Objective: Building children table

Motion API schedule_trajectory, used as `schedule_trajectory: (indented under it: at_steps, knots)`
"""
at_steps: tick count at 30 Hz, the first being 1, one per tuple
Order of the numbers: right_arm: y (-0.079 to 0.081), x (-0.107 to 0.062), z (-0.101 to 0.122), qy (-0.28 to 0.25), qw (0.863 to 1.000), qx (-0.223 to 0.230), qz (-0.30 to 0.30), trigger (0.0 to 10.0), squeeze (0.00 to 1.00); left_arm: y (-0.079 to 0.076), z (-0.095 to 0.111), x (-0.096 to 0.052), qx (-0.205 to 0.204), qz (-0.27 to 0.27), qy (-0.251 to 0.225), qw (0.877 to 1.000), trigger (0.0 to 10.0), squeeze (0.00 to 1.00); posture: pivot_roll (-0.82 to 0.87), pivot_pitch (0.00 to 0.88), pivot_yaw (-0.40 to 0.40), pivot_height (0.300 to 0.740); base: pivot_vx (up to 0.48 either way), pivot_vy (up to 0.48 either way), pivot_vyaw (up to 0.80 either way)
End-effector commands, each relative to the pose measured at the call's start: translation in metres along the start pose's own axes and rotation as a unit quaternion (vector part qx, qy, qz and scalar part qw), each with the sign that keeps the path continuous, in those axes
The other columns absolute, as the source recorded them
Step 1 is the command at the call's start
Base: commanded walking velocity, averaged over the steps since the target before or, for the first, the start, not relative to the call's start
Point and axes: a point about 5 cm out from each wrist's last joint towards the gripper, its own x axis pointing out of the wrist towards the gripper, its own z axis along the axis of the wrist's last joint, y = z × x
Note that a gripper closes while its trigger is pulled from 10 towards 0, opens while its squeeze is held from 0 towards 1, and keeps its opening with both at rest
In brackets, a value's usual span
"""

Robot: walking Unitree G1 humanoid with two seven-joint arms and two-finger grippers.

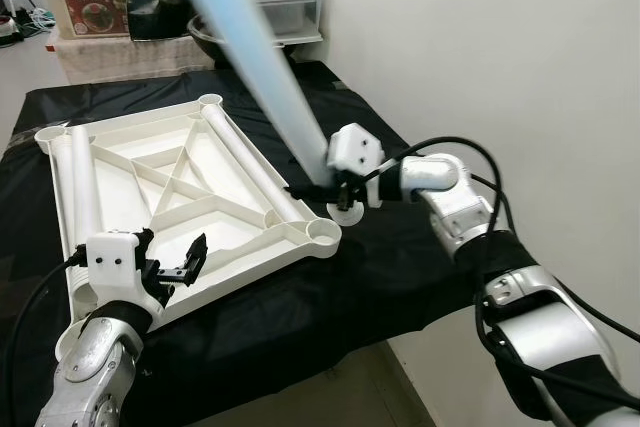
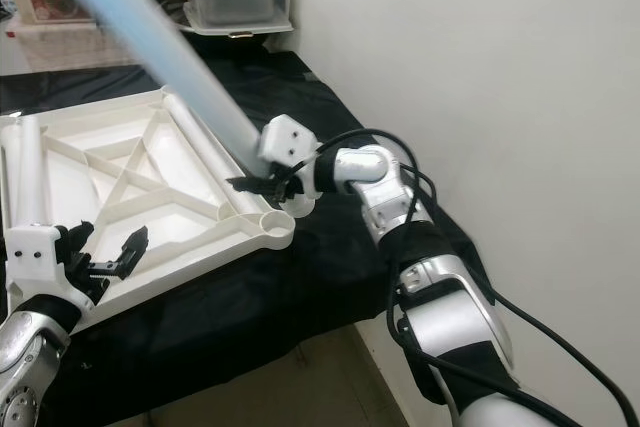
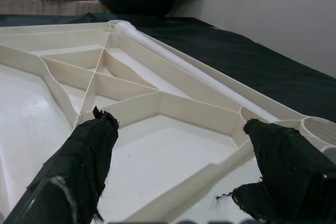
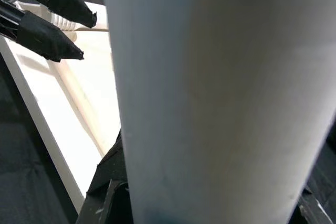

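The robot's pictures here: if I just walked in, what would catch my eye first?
Probably the long pale blue table leg, tilted up and away, gripped at its lower end by the right gripper near the corner socket. Next, the white upturned tabletop lying on the black cloth, with the open left gripper over its near edge.
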Motion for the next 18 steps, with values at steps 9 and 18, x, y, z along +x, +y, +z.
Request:
schedule_trajectory:
  at_steps: [9,18]
  knots:
    - [0.035,0.014,-0.008,-0.041,0.995,-0.034,0.085,10.0,0.00,0.001,-0.001,-0.003,0.001,0.010,-0.002,1.000,10.0,0.00,0.12,0.000,-0.098,0.740,0.000,0.000,0.00]
    - [0.058,0.015,-0.030,-0.013,0.993,-0.053,0.103,10.0,0.00,-0.001,-0.003,-0.001,-0.001,0.011,-0.004,1.000,10.0,0.00,0.11,0.000,-0.105,0.740,0.000,0.000,0.00]
